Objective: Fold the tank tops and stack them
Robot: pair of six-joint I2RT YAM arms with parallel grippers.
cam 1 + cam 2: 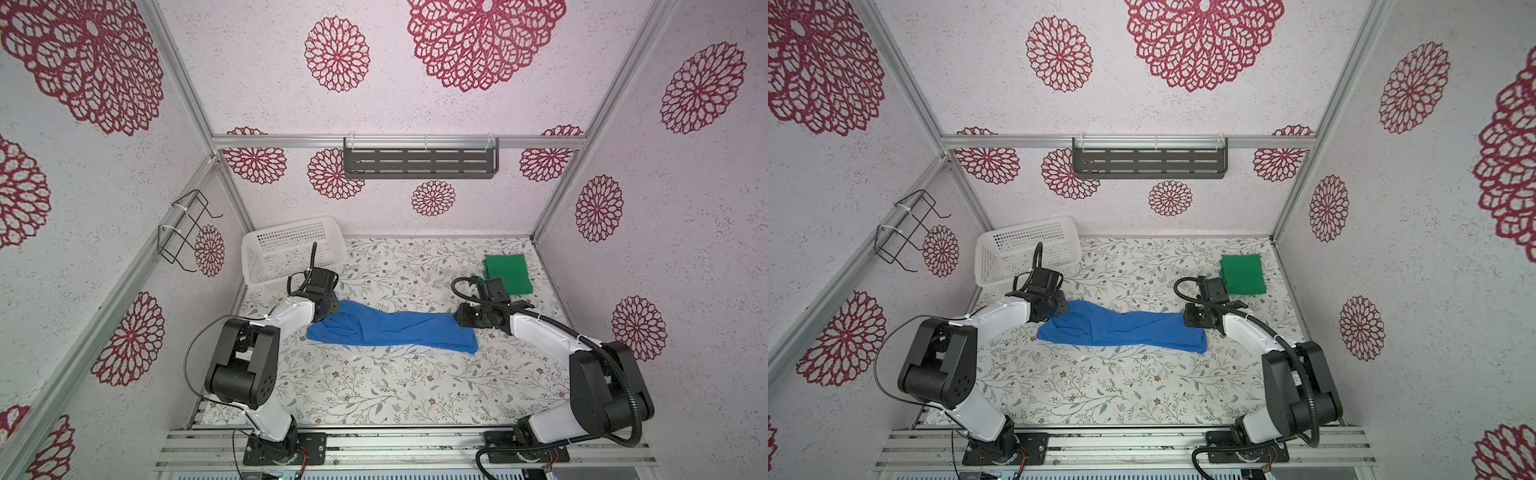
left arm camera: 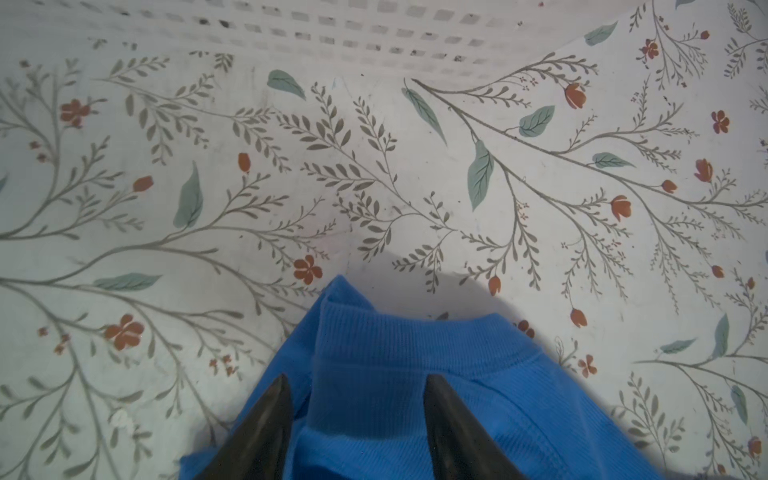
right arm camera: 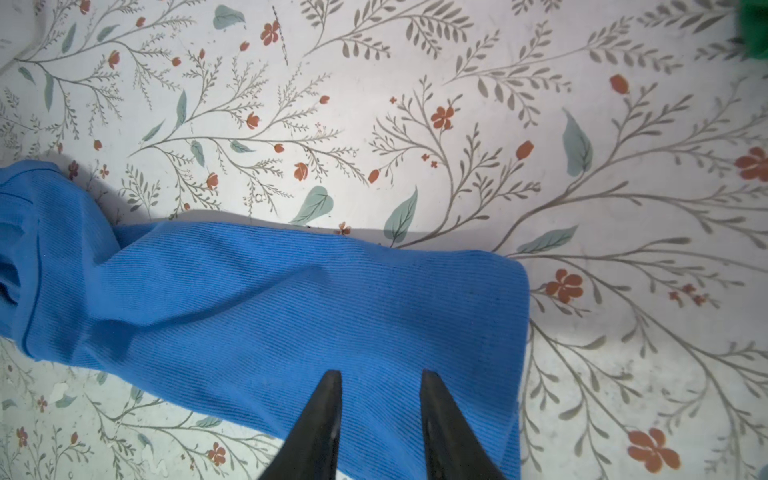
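The blue tank top [image 1: 390,328] lies long, side to side, with the left claw [image 2: 357,378] and right claw [image 3: 380,374] over its two ends, jaws apart.

— What carries everything in front of you?
— My table [image 1: 374,386]: a flat top with a pale print of twigs, grey-green leaves and small red flowers (scuffed in places).
— And what lies on it?
— The blue tank top [image 1: 395,328] stretches long and rumpled across the middle. The green tank top [image 1: 508,274] lies folded flat near the far right corner, apart from the blue one. A white perforated basket [image 1: 266,257] stands at the far left corner.
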